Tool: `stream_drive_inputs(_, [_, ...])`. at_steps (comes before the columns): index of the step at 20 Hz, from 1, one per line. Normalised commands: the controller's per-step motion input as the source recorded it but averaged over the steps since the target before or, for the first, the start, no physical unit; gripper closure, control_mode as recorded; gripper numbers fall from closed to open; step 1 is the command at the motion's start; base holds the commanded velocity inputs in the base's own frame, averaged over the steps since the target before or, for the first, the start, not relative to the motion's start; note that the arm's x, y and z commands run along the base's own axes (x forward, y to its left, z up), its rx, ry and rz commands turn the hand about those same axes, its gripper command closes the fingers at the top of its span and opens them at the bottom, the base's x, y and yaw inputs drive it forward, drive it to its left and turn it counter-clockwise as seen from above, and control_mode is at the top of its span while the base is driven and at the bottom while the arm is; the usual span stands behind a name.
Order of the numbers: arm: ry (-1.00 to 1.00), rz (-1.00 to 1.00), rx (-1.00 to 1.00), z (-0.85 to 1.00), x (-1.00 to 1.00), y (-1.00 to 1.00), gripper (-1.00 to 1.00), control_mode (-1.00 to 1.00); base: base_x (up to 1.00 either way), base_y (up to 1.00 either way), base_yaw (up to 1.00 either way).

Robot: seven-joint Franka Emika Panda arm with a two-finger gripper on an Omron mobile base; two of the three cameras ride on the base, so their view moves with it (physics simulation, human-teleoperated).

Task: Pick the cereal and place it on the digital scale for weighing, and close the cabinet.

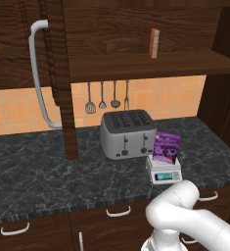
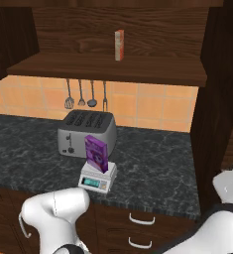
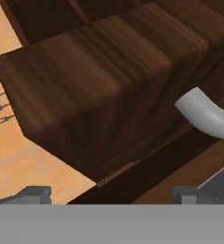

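Note:
The purple cereal [image 1: 166, 147] packet stands upright on the small grey digital scale [image 1: 164, 176], just right of the toaster. In the right base view the cereal [image 2: 96, 154] and the scale [image 2: 94, 182] sit near the counter's front edge. The dark wood cabinet [image 1: 136, 29] is open, its left door [image 1: 62, 83] swung out edge-on with a long silver handle [image 1: 38, 73]. Another door [image 2: 219, 99] stands open at the right. My gripper [image 3: 111, 196] is open and holds nothing. Close in front of it are a thick dark wood door edge [image 3: 94, 90] and the curved end of a silver handle [image 3: 204, 114].
A four-slot silver toaster [image 1: 127, 132] stands on the dark marble counter [image 1: 33, 176]. A thin orange-red box [image 1: 154, 42] stands on the cabinet shelf. Utensils [image 1: 106, 95] hang on the orange tiled wall. Drawers with short handles [image 1: 119, 212] run below the counter.

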Motion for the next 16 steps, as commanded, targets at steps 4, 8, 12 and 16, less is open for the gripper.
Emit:
stream_drive_inputs(4, [-0.35,0.16,-0.01,0.95,0.07,0.59,-1.0,-1.0,0.0,0.0,0.0])
stream_drive_inputs(8, [-0.44,0.29,-0.03,0.89,0.48,0.94,-1.0,-1.0,0.0,0.0,0.0])
stream_drive_inputs(12, [-0.42,0.25,-0.06,0.87,0.69,1.0,-1.0,-1.0,0.0,0.0,0.0])
stream_drive_inputs(16, [-0.08,0.19,-0.22,0.99,0.76,1.0,-1.0,-1.0,0.0,0.0,0.0])
